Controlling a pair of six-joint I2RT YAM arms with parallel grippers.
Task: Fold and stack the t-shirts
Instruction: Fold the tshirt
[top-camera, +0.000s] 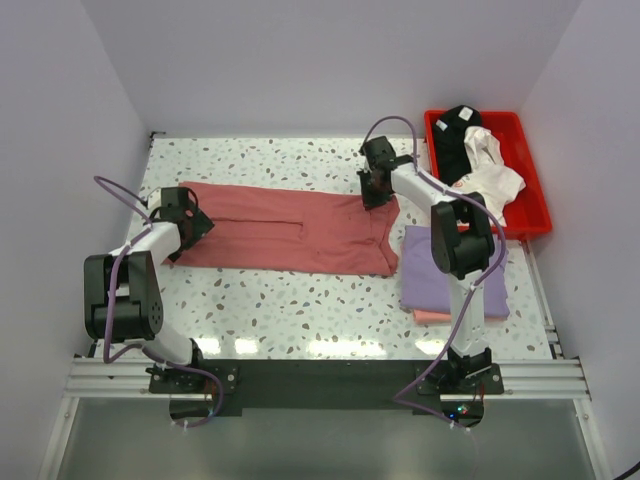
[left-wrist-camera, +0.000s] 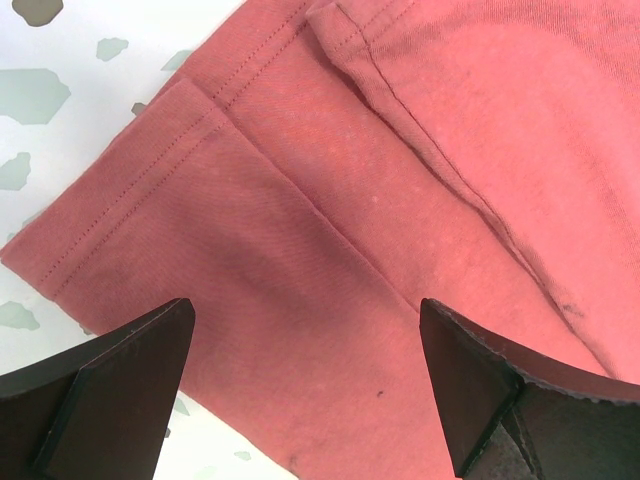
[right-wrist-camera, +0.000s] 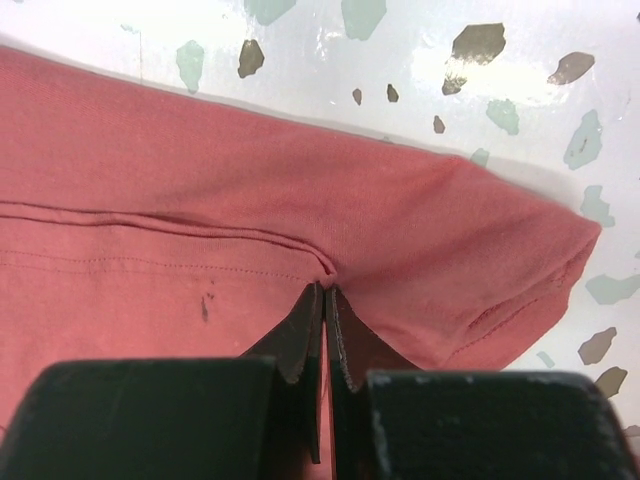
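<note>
The right gripper (right-wrist-camera: 325, 292) is clenched on a fold of the red shirt (right-wrist-camera: 200, 170); left gripper (left-wrist-camera: 305, 308) spread wide, the shirt's hemmed corner lying between its jaws.

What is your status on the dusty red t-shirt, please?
Left gripper open over dusty red t-shirt, left end. Right gripper shut on its far edge. Shirt flat, folded into a strip. Folded lavender t-shirt beside right end.
</note>
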